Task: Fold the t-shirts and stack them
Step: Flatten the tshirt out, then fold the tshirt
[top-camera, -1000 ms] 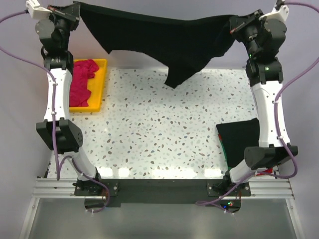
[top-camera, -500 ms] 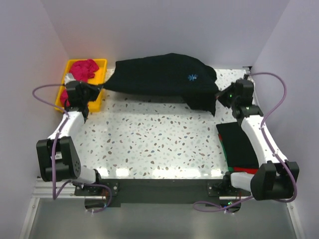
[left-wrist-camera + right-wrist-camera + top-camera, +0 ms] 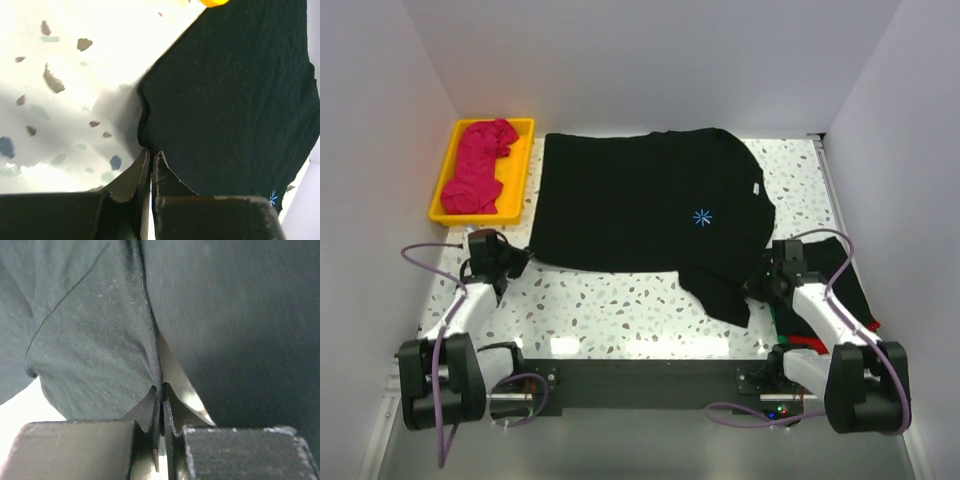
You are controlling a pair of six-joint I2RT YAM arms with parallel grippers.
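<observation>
Large black t-shirt (image 3: 640, 205) is down flat in the middle of the terrazzo table (image 3: 620, 305). It is spread chest-up with its little blue star print (image 3: 702, 216) showing. One sleeve trails loose towards 5 o'clock.

My left gripper (image 3: 517, 262) sits on the shirt's corner at 8 o'clock. The wrist view shows its fingertips pressed together with only a sliver of gap, black hem (image 3: 235, 90) nipped between them and speckled tabletop (image 3: 60, 100) alongside. My right gripper (image 3: 761, 284) is at the shirt's 4 o'clock edge. It is pinched fully closed, with a fold of dark cloth (image 3: 95, 340) caught right at the tips.

Both my arms lie low and stretched forward from their bases, elbows tucked back by the near edge. The forearms slant in towards the shirt and the wrists sit just off the tabletop. The left comes up from 7 o'clock, the right from 5 o'clock.

Count check! Two arms, two grippers, both on this one shirt. One magenta t-shirt (image 3: 480, 165) is crumpled in the single yellow tray (image 3: 526, 170) at 10 o'clock, just beside the black shirt's far-left edge. One folded stack (image 3: 850, 285) sits at 4 o'clock, partly under my right forearm. It is black on top with a red edge peeking out below. I cannot tell how many shirts are in it.
</observation>
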